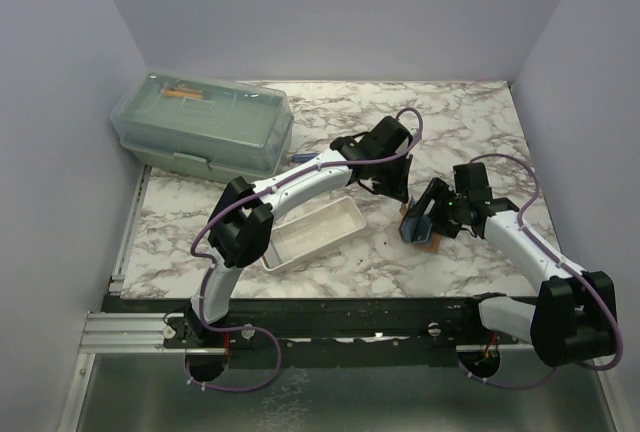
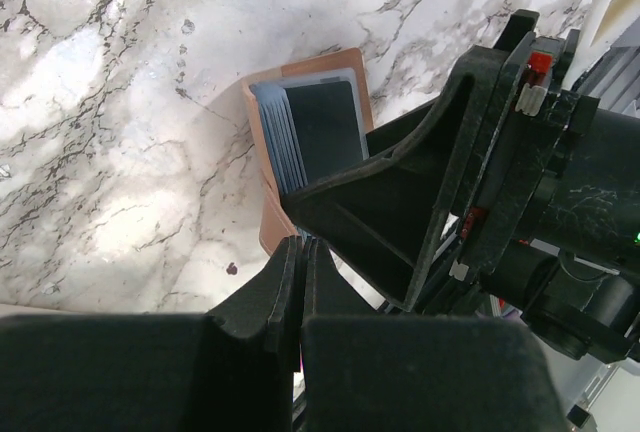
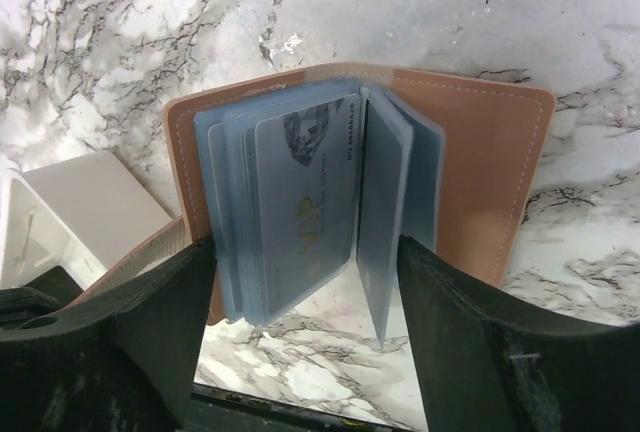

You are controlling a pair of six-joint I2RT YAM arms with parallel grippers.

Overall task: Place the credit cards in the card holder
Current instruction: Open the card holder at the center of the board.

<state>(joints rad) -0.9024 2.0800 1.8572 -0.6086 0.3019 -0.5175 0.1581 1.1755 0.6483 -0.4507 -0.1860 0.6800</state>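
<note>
At 10 o'clock on the bench (image 1: 470, 122) sits a green box (image 1: 205, 127) with a see-through lid. A white tray (image 1: 310, 235) lies near the middle, at about 7 o'clock.

The left pincer (image 2: 301, 252) is clenched, its two tips pressed together. The edge of the card holder's cover is caught between them. The card holder (image 3: 480, 152) is just past its tips, at 12 o'clock.

The brown card holder is at 3 o'clock from the tray. It is open like a book and propped up on the bench. The right pincer (image 3: 305, 244) is open around its pockets, with one finger at 9 o'clock against the left cover and the other at 3 o'clock against the clear pockets. One credit card (image 3: 305, 192) shows in a pocket right between the fingers. The other pockets look blue-grey, and it is hard to see if they hold cards.
</note>
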